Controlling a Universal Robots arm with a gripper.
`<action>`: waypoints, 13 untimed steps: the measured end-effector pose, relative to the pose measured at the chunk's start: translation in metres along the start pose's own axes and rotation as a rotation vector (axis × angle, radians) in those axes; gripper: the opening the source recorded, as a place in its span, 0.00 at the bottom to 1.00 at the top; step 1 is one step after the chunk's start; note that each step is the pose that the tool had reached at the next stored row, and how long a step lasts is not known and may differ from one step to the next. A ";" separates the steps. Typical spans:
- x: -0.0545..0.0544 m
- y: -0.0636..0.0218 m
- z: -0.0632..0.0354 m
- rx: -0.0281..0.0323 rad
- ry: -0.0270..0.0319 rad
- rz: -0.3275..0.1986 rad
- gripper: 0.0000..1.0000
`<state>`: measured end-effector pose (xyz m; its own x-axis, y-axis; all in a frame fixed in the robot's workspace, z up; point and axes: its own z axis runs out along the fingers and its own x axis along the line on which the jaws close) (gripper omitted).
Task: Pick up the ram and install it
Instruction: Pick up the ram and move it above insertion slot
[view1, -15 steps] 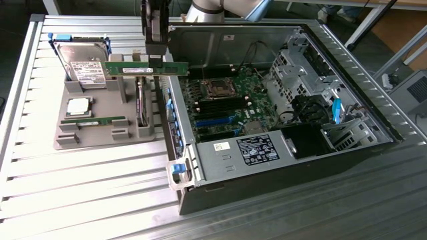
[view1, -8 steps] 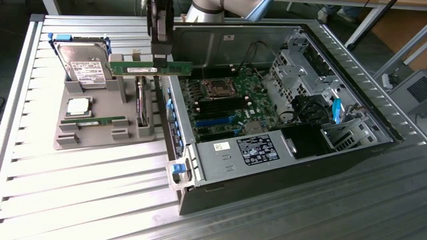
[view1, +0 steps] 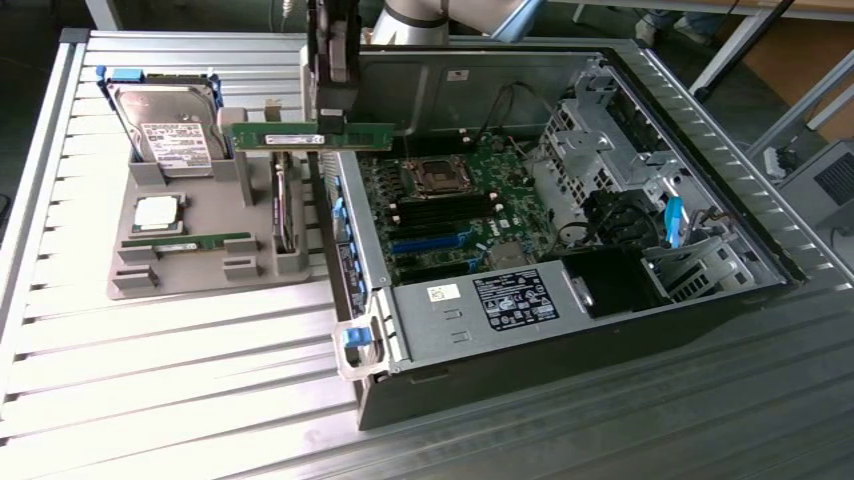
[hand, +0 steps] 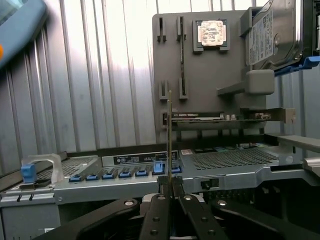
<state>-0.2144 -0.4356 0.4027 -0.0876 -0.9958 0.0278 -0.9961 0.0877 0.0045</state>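
The ram, a long green stick with a white label, hangs level in the air over the gap between the grey holder and the open computer case. My gripper comes down from above and is shut on the stick's top edge near its middle. In the wrist view the ram stands edge-on, pinched between the black fingers of the gripper. A twin stick lies in the holder's rear ram slot. The motherboard lies flat inside the case, on the exterior view's right of the held stick.
The grey holder also carries a hard drive, a square silver processor chip and a dark expansion card standing on edge. The case has a power supply, drive cages and cables. Everything rests on a ribbed metal table.
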 end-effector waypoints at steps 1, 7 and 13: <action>0.000 -0.0011 -0.0001 -0.0001 0.0001 0.000 0.11; -0.001 -0.0054 -0.0001 0.0000 0.0000 0.000 0.11; -0.001 -0.0111 -0.0001 0.0000 0.0000 0.000 0.11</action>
<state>-0.2032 -0.4356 0.4027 -0.0876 -0.9958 0.0278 -0.9961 0.0878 0.0045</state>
